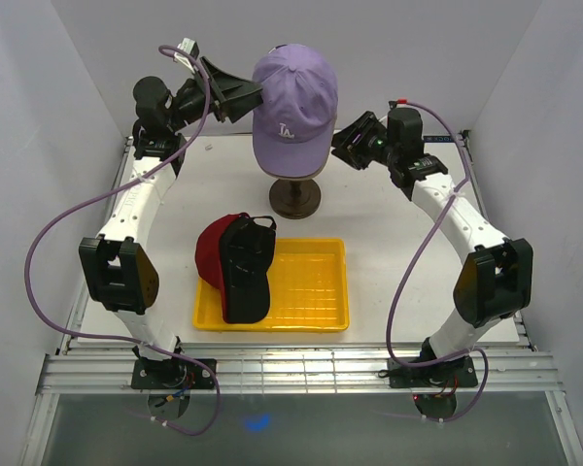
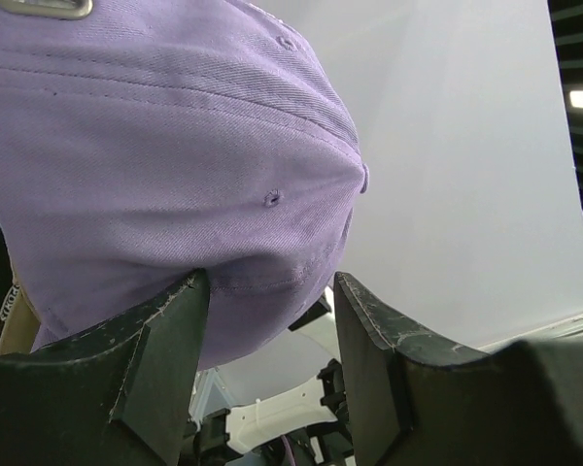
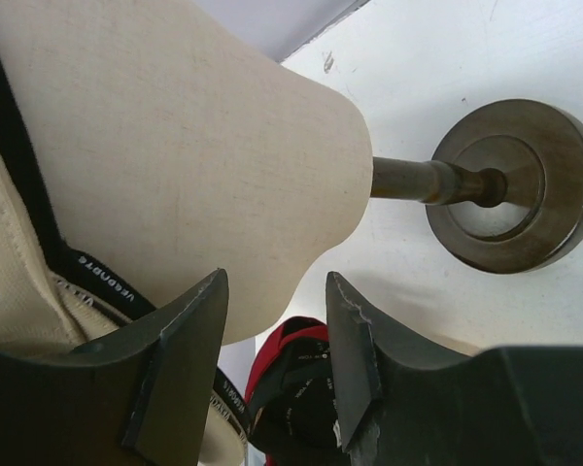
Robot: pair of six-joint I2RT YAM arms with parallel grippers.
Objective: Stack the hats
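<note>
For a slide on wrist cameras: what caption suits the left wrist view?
Left gripper, jaws apart, is beside the rounded crown of the lavender cap.

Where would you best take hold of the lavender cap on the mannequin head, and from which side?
Probably by the brim of the lavender cap, from the near side: it juts free beyond the mannequin head, thin enough for open jaws, whereas the crown lies stretched over the head.
</note>
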